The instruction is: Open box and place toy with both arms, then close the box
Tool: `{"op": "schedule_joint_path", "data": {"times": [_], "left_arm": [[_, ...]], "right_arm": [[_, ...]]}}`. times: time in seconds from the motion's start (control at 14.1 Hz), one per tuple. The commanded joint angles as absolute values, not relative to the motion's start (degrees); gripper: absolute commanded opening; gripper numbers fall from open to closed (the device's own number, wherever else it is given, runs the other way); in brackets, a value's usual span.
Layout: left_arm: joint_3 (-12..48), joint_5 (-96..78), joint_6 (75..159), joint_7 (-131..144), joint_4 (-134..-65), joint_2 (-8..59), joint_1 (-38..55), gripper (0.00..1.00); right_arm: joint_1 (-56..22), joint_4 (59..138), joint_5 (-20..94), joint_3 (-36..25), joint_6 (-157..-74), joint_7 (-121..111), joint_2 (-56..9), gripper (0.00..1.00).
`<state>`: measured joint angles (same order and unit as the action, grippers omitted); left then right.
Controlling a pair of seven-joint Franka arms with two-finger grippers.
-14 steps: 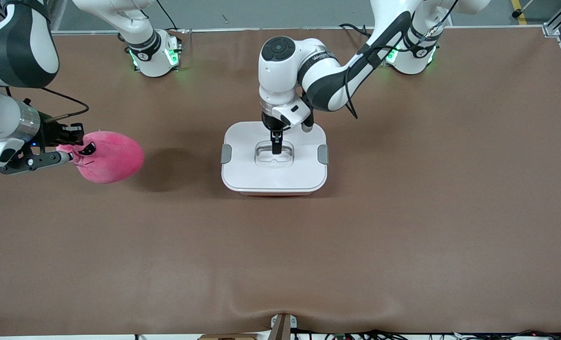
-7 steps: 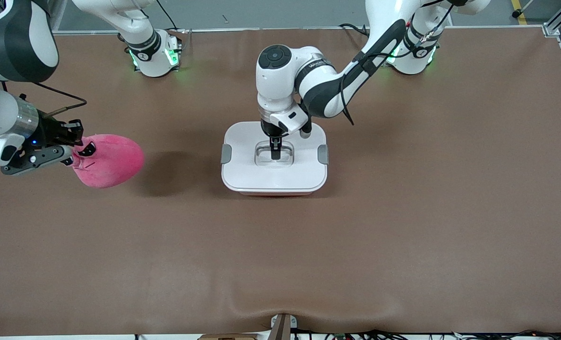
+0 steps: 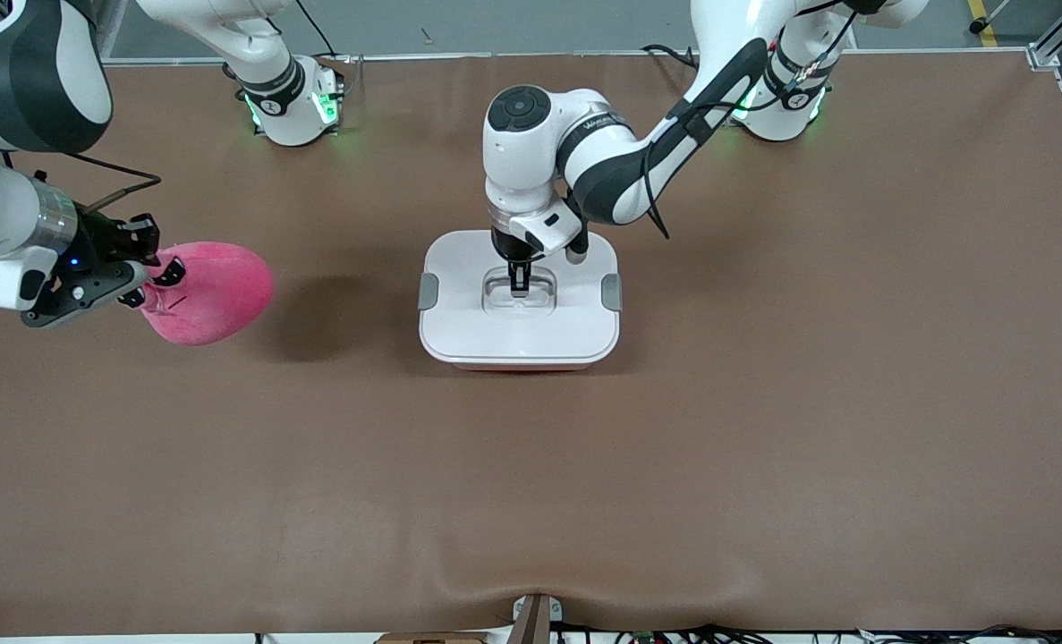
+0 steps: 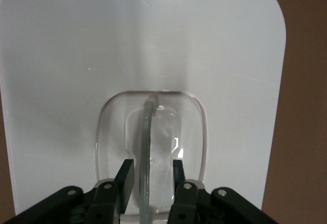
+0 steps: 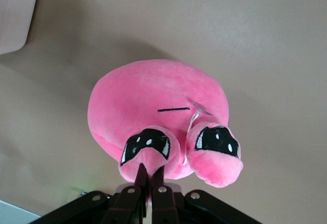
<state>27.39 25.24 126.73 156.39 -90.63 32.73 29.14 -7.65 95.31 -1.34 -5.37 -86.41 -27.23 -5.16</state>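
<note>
- Brown table mat (image 3: 763,429) spread under everything, arm bases standing along its edge farthest from the front camera.
- Left arm (image 3: 620,161) reaching from its base to the middle of the mat, wrist bent straight down over the box.
- Right arm (image 3: 12,161) at its own end of the table, forearm lying roughly level, carrying the toy.
- Box (image 3: 519,300) resting on the mat at mid-table, white lid (image 4: 76,55) seated flat on the base, only a thin pink strip of base visible at the edge nearest the front camera.
- Pink plush toy (image 3: 213,292) held up off the mat at the right arm's end of the table, well apart from the box, shadow cast on the mat between the two; black drooping eyes and a thin stitched mouth facing the right wrist camera (image 5: 163,106).
- Two grey side clips (image 3: 429,291) on the lid's two short ends, both lying against the sides.
- Clear recessed handle (image 4: 148,137) in the lid's centre, thin upright bar running between the fingers.
- Left gripper (image 4: 149,175) lowered into the recess, fingers (image 4: 125,175) partly closed either side of the bar, narrow gaps showing, firm contact impossible to tell.
- Right gripper (image 5: 149,180) pinched tight on one eye lobe of the toy, fingertips (image 5: 142,175) pressed together into the plush.
</note>
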Motion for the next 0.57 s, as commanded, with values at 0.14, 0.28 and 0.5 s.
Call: {"op": "schedule_joint_path", "data": {"times": [0.14, 0.28, 0.5], "left_arm": [[26.89, 27.51, 126.56, 162.6, -89.47, 33.05, 30.15, 0.15], [26.89, 27.68, 126.56, 162.25, -89.47, 32.96, 30.15, 0.05], [26.98, 27.69, 126.39, 161.98, -89.47, 32.17, 30.15, 0.01]], "right_arm": [[-8.44, 94.31, -1.14, -5.54, -85.25, -30.59, -4.13, 0.0], [-8.96, 94.22, -0.79, -5.45, -85.43, -31.81, -4.13, 0.0], [-9.66, 94.13, -0.09, -5.45, -85.34, -32.26, -4.13, 0.0]]}}
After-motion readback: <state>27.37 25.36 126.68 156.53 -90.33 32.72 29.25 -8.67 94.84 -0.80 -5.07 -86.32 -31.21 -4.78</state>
